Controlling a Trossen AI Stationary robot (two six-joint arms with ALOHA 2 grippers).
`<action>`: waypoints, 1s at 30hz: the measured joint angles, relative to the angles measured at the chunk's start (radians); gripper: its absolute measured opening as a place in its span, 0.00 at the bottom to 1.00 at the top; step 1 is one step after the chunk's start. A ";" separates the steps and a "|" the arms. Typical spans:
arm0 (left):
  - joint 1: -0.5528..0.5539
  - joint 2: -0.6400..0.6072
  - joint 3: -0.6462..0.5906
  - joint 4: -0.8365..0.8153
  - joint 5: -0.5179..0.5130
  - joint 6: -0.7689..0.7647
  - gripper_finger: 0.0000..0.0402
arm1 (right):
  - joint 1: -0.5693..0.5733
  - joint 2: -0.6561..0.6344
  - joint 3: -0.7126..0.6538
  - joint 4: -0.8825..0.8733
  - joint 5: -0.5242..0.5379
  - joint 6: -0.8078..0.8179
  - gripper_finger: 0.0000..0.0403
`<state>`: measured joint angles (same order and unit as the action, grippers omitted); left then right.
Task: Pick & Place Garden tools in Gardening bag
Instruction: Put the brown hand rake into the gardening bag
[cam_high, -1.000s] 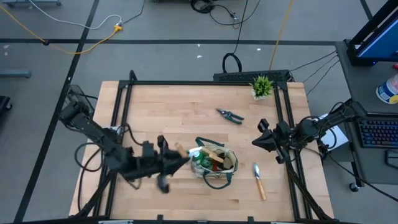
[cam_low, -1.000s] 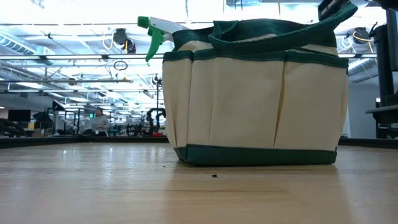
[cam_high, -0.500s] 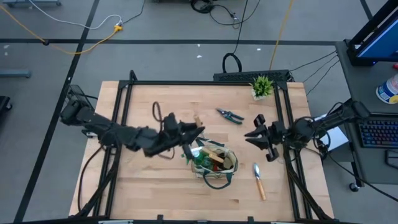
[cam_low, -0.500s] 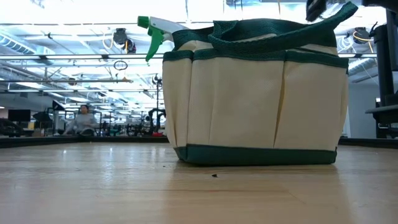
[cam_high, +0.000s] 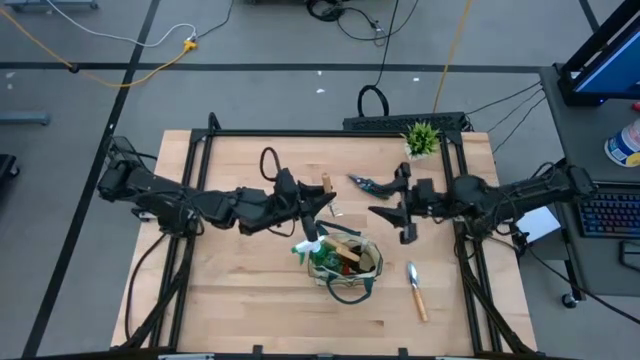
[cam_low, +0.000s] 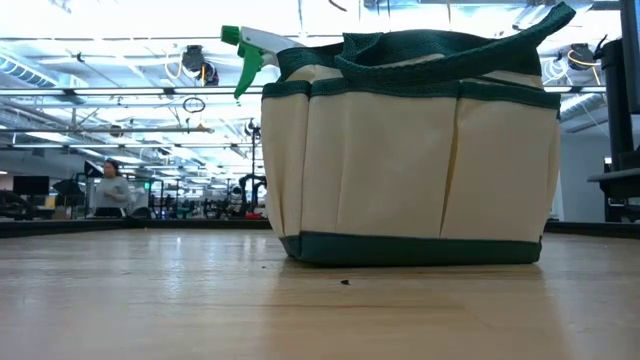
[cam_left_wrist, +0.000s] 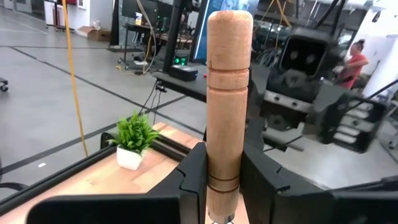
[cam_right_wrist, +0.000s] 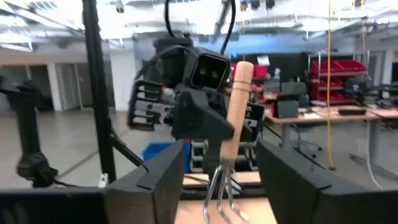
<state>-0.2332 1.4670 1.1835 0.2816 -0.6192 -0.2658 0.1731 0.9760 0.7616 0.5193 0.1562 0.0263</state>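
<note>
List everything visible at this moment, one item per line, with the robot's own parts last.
Gardening bag: 1, beige with dark green trim, front centre of the table, tools already inside.
Spray bottle: 1, green with white nozzle, sticking out of the bag.
Wooden-handled fork: 1, pale wood handle with metal tines, held above the table behind the bag.
Pruning shears: 1, dark, on the table toward the back.
Trowel: 1, metal blade with wooden handle, on the table right of the bag.
Potted plant: 1, green in a white pot, back right corner.
Table: 1, light wood.
Left gripper: shut on the fork's handle.
Right gripper: open, facing the fork.
</note>
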 joint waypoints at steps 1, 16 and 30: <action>0.003 0.000 0.000 -0.011 0.001 0.000 0.16 | -0.006 0.024 0.030 -0.024 0.000 -0.007 0.51; 0.005 0.000 0.000 -0.081 0.013 -0.002 0.16 | -0.140 0.279 0.342 -0.211 -0.075 -0.016 0.69; 0.008 0.000 0.000 -0.132 0.012 -0.009 0.16 | -0.229 0.394 0.397 -0.190 -0.242 0.110 0.67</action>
<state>-0.2256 1.4670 1.1835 0.1498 -0.6069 -0.2750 -0.0562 1.3704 1.1591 0.3298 -0.0862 0.1360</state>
